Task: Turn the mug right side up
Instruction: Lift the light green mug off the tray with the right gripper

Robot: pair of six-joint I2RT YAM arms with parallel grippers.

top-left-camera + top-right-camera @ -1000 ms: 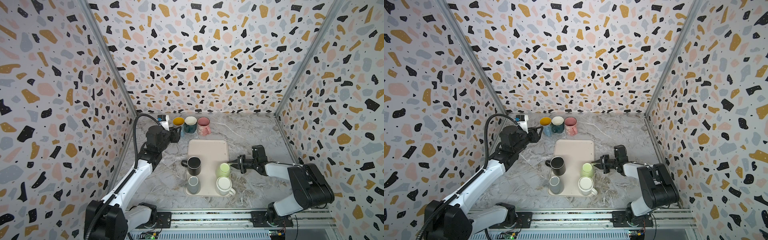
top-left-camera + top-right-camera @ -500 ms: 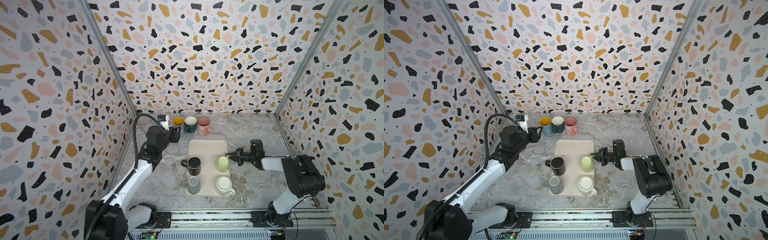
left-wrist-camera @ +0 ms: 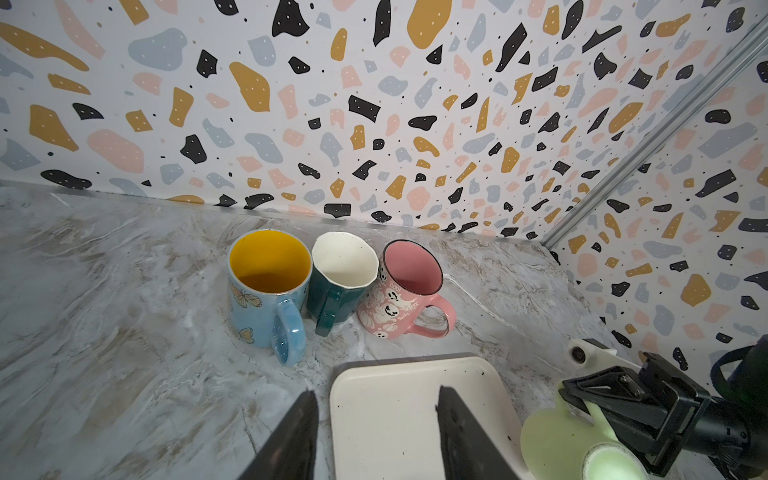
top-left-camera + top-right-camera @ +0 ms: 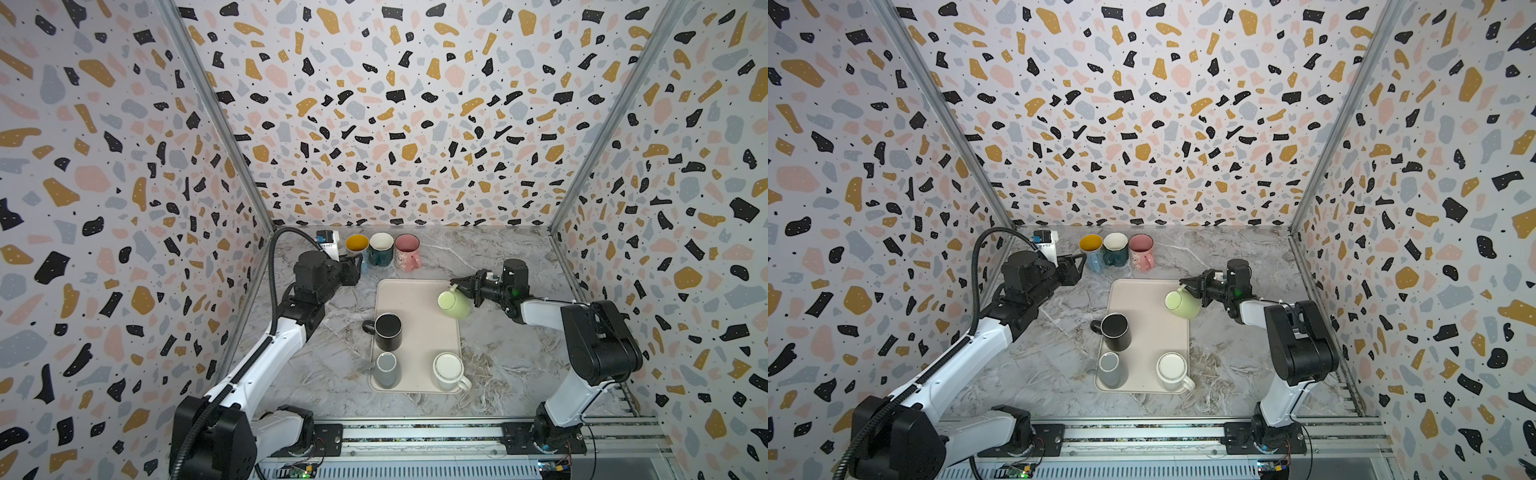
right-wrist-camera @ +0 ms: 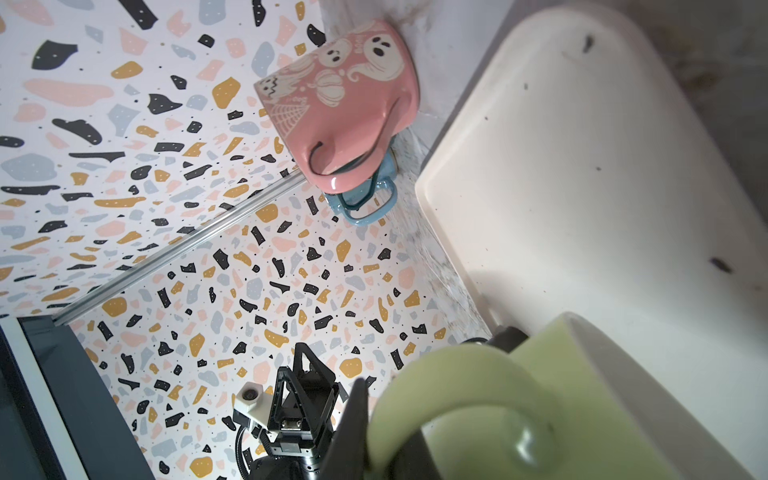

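The light green mug [image 4: 453, 302] hangs tipped well over on its side above the right edge of the cream tray [image 4: 415, 291], near the far corner, and looks lifted clear of it. The right gripper [image 4: 461, 286] has it by the handle, jaws pinched tight on the loop, as the right wrist view shows close up [image 5: 449, 386]. On the tray's near half stand a black mug [image 4: 388, 331], a grey mug [image 4: 386, 369] and a white mug [image 4: 449, 370], each apart from the others. Over by the back wall three mugs sit upright in a tight row on the marble table [image 4: 498, 353]: a blue mug [image 3: 266, 291] with a yellow inside, a dark green mug [image 3: 343, 282] and a pink mug [image 3: 405, 291]. The left gripper [image 3: 377, 390] hovers near the tray's far left corner, jaws spread with nothing between them.
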